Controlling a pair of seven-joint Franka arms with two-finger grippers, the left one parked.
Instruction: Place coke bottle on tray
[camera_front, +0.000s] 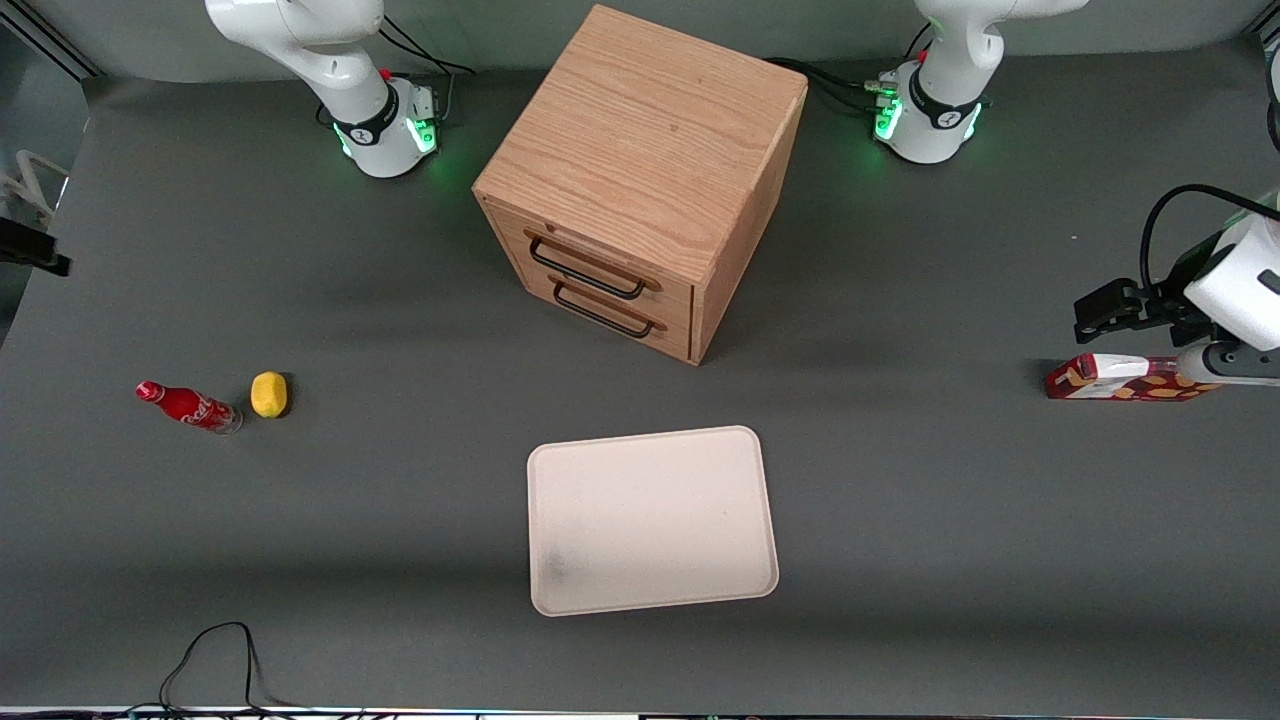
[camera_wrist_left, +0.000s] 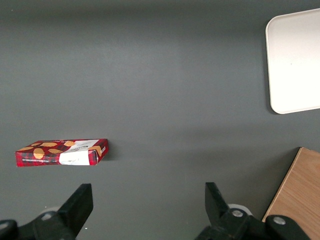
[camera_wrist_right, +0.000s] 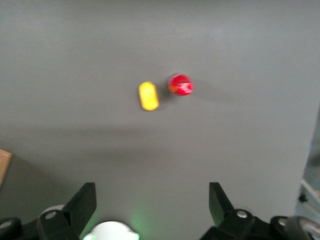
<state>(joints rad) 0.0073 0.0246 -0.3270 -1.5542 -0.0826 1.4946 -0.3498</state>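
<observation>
The working arm (camera_front: 310, 40) is glossy white with a black band, green-lit base (camera_front: 395, 135) and black cables, while its gripper (camera_wrist_right: 152, 207) has black, wedge-shaped fingers (camera_wrist_right: 82, 202) spread apart on screw-studded mounts.

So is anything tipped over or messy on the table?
Nothing is spilled or broken. The coke bottle stands upright beside the lemon. The tray has a faint dark smudge near one corner. The wooden drawer cabinet sits turned at an angle, and the carton lies flat. The gripper hangs open, high above the bottle.
</observation>
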